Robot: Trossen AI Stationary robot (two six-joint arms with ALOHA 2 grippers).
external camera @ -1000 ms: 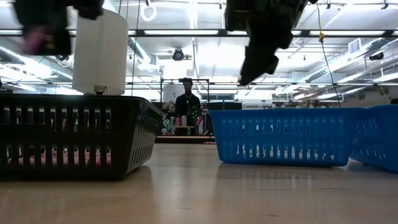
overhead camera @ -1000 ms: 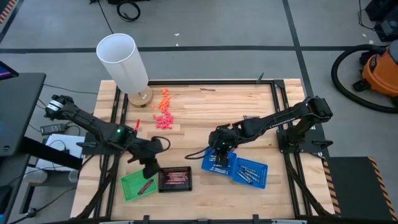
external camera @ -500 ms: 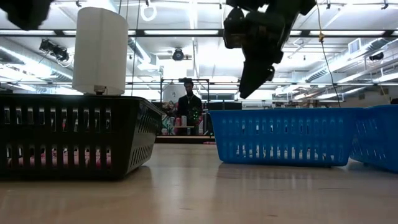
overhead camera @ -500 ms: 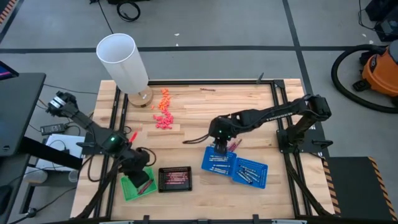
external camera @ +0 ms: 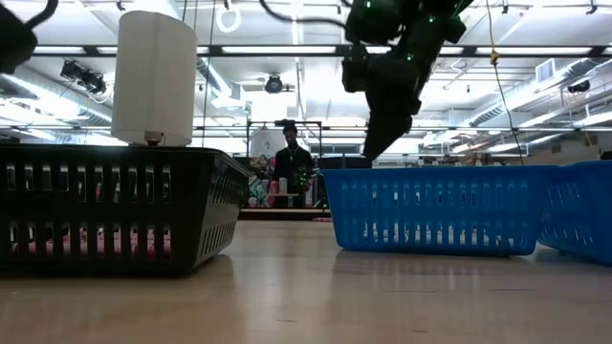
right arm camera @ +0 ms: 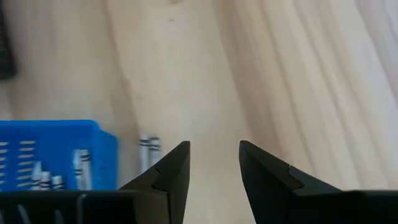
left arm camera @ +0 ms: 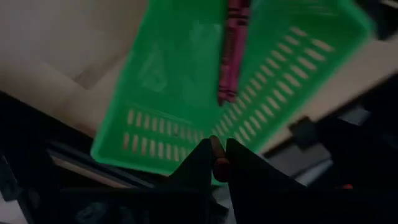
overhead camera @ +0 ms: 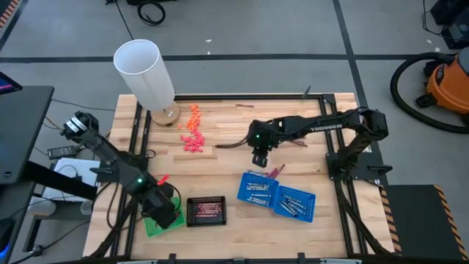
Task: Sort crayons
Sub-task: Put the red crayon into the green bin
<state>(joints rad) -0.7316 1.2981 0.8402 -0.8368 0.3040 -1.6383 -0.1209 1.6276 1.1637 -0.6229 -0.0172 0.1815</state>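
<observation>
While poised over the green basket (overhead camera: 159, 221), left tool (left arm camera: 214, 167) clenched on a dark red crayon (left arm camera: 217, 163); right tool (right arm camera: 213, 163) released, empty, raised above bare tabletop (overhead camera: 242, 121)

Already lying in the green basket: two magenta crayons (left arm camera: 230, 53). Between green and blue baskets, a black basket (overhead camera: 207, 210) with reddish crayons inside. Two blue baskets (overhead camera: 256, 191) side by side, holding pale grey-silver crayons (overhead camera: 253, 189); a few loose magenta crayons (overhead camera: 275, 171) just beside the nearer blue basket's rim, and two grey ones (right arm camera: 148, 149) loose on the wood near the right tool. Farther back: a white cylinder (overhead camera: 144, 73), and a heap of orange-pink pieces (overhead camera: 192, 130) well apart from both arms
</observation>
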